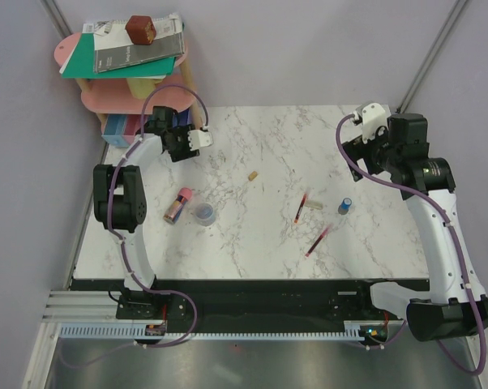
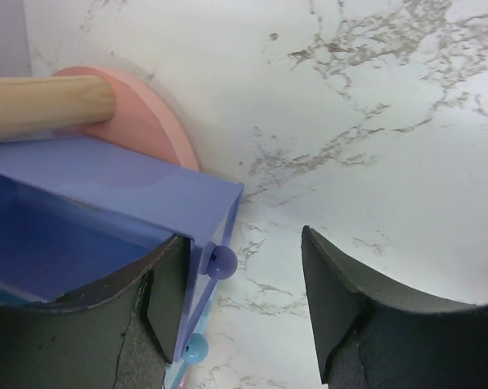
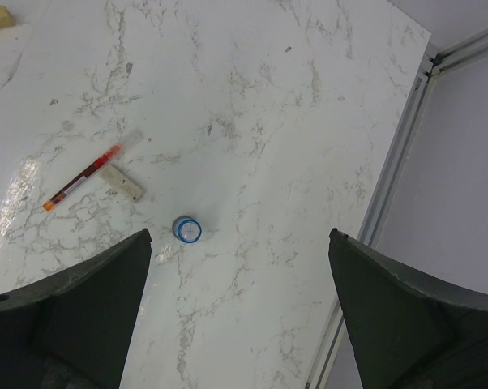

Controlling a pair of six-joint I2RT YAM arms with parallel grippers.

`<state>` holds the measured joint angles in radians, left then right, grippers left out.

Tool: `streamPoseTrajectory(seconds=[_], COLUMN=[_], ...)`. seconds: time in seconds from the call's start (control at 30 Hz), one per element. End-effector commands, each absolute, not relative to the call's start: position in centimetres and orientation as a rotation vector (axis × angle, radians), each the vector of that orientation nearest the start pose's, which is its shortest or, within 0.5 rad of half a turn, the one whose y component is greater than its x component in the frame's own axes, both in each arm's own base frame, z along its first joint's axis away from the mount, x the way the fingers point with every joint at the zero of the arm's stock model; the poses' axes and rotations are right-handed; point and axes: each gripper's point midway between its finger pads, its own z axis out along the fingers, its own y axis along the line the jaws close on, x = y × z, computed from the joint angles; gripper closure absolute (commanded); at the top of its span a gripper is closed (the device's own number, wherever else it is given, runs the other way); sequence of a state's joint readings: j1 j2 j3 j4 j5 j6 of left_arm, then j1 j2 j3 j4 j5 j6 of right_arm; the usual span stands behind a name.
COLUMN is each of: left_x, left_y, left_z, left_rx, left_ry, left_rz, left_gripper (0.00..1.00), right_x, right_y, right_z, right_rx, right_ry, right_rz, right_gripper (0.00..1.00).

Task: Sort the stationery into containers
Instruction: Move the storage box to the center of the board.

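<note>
Left gripper (image 2: 242, 237) had its two fingers apart and held nothing. The corner of the purple-blue plastic bin (image 2: 130, 186) sat just beside one finger. The right gripper (image 3: 240, 235) was wide open over the white marble table (image 3: 268, 97), above the small blue cylinder (image 3: 188, 229). A thin red pen (image 3: 82, 178) lay near the cylinder. The pink and yellow tube (image 1: 178, 205) lay by the round clear bluish piece (image 1: 203, 213).

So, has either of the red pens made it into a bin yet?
No, one red pen and the second red pen both lie loose on the table, right of its middle.
</note>
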<state>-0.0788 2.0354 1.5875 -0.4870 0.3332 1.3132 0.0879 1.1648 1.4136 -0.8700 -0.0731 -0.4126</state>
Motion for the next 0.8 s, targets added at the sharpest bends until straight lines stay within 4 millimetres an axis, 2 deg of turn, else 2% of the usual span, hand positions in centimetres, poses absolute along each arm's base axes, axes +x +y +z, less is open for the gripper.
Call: streamPoseTrajectory(seconds=[0.0, 0.43, 0.63, 0.77], left_x=[47.9, 46.0, 45.8, 45.3], left_y=[-6.8, -7.9, -9.2, -10.7], left_z=[6.8, 7.7, 8.0, 7.8], left_rx=[1.728, 1.718, 1.698, 1.717], left_ry=[1.865, 1.863, 1.865, 1.845], left_rz=[-0.048, -0.127, -0.168, -0.214], left_gripper=[0.37, 0.37, 0.48, 0.5], right_x=[31.9, 32.0, 31.9, 31.9], right_y=[2.7, 2.9, 3.0, 3.0], right_z=[31.8, 32.6, 33.1, 33.3], right_rx=[-0.567, -0.558, -0.555, -0.552], right_ry=[2.067, 2.055, 2.044, 2.043], right_rz=[-0.101, -0.083, -0.078, -0.076], right_gripper=[0.02, 0.02, 0.02, 0.02])
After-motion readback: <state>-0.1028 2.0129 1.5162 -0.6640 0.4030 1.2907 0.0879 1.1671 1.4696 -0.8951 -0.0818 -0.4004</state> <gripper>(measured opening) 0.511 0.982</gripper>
